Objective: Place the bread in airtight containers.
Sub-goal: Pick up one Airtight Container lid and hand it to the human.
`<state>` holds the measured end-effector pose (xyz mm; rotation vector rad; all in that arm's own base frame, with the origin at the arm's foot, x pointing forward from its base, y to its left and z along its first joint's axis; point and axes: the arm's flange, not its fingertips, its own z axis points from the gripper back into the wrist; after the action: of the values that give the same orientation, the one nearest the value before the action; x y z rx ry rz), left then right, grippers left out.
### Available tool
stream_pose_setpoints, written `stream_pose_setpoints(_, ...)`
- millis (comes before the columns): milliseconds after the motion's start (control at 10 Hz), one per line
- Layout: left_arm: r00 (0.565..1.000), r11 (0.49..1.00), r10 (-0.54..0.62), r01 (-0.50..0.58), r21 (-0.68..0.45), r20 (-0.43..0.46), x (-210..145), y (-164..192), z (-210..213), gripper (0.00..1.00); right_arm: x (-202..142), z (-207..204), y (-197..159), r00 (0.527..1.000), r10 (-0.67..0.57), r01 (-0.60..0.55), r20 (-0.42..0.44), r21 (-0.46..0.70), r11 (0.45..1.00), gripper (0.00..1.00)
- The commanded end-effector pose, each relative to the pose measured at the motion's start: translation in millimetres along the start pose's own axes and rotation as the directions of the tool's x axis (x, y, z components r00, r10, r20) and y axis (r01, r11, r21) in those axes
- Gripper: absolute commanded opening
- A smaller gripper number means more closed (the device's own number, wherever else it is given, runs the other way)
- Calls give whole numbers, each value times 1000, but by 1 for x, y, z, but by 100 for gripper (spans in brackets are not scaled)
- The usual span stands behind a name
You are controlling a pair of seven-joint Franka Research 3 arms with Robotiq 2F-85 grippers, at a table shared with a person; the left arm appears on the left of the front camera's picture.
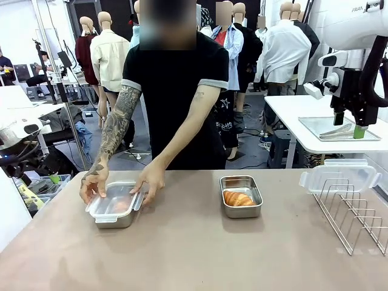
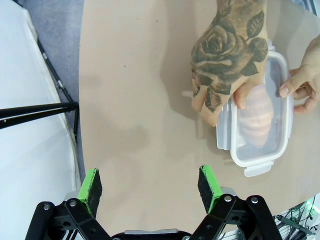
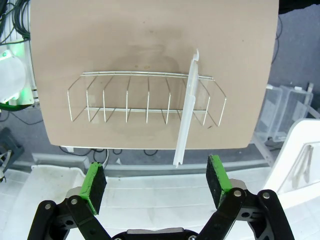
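Both end effectors hang released, nothing between their pads. The left end effector [image 2: 150, 187] is above bare table [image 2: 140, 100]. The right end effector [image 3: 157, 182] is above the wire rack [image 3: 145, 97] at the right, where 1 clear lid [image 3: 186, 115] stands. Mid-table, the open tin [image 1: 241, 212] holds 1 croissant [image 1: 238, 198]. Left of it, a person's tattooed hand [image 1: 94, 182] and other hand [image 1: 150, 180] rest on the lidded tin [image 1: 114, 220], a second croissant [image 2: 257, 117] inside.
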<state>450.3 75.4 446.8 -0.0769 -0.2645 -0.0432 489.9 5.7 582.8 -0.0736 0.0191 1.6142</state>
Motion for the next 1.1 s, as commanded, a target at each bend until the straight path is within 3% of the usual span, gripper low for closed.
stream_pose_setpoints(0, 1000, 1000, 12, -12, 14, 2, -2, 1, 1, 100, -1, 3, 0, 1000, 20, -20, -1, 8, 1000, 100)
stream_pose_setpoints(1000, 1000, 1000, 12, -12, 14, 2, -2, 1, 1, 100, -1, 3, 0, 1000, 20, -20, -1, 8, 1000, 100)
